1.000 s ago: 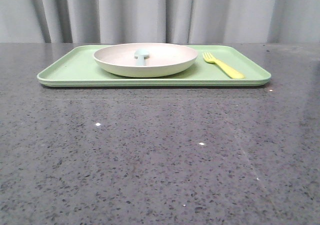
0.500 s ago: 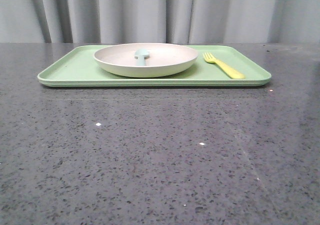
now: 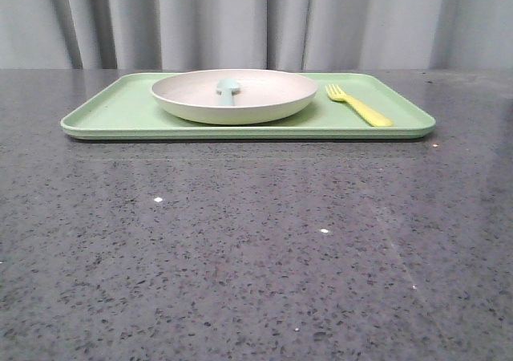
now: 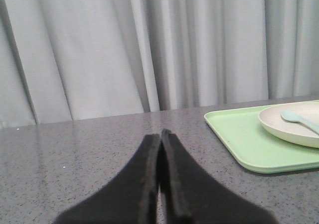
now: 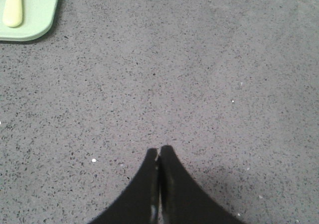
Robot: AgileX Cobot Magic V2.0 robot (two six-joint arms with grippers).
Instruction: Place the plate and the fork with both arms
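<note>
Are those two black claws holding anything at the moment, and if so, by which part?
Nothing is held. The left gripper and right gripper are both shut on nothing, while the plate and fork lie on the green tray.

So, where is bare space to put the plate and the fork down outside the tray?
The grey table in front of the green tray is bare across its width. The tray itself is crowded: the plate holding a spoon fills its middle, and the fork lies to its right.

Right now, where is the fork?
In the front view the fork lies flat on the green tray's right end, just right of the plate.
</note>
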